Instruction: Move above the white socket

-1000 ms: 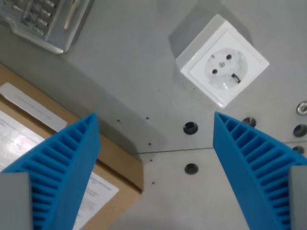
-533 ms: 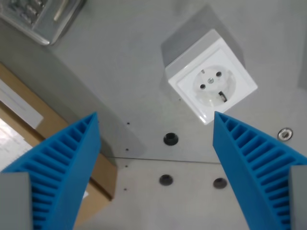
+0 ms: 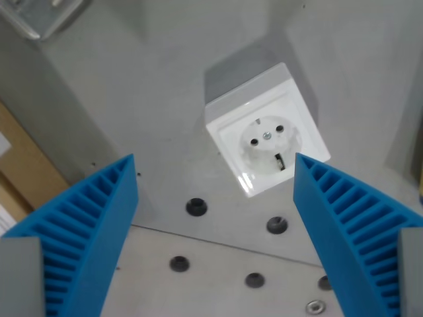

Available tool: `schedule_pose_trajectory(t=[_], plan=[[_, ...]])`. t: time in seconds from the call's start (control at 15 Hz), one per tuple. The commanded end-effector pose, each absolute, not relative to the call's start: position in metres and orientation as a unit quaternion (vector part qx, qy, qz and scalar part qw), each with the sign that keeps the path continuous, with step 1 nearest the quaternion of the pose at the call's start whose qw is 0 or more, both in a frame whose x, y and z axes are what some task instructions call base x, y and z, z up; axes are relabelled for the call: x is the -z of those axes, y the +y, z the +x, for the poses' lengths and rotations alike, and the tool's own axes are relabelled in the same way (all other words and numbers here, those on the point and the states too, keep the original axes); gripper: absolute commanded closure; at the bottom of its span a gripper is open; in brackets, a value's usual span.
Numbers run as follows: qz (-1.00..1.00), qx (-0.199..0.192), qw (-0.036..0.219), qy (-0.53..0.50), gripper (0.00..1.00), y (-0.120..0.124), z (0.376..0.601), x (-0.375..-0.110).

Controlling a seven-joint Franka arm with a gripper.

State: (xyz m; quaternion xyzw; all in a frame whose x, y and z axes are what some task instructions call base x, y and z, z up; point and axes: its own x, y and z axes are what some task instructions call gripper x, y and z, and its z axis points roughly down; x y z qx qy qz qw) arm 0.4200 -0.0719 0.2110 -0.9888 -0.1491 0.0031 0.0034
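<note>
We are looking down past our gripper [image 3: 215,231], whose blue ribbed fingers [image 3: 86,231] are standing wide apart with nothing between them. The white socket [image 3: 266,137] is sitting on the grey metal table [image 3: 132,99], above the midpoint of the jaws and slightly toward the wrist view's right. To do this well, we are judging that the socket face should be centred between the fingers, clear of the bolt holes [image 3: 195,207] below it.
</note>
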Motion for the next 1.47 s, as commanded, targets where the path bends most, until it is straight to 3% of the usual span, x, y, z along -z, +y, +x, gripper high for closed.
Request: schedule_pose_trajectory(t=[0.07,0.73,1.47], plan=[[-0.952,0.057,0.012,-0.299,0.0,-0.083,0.416,-0.201],[-0.929,0.071,0.014,-0.364,0.0,-0.101,0.414,-0.183],[-0.927,0.078,0.019,-0.366,0.0,-0.112,0.413,-0.171]])
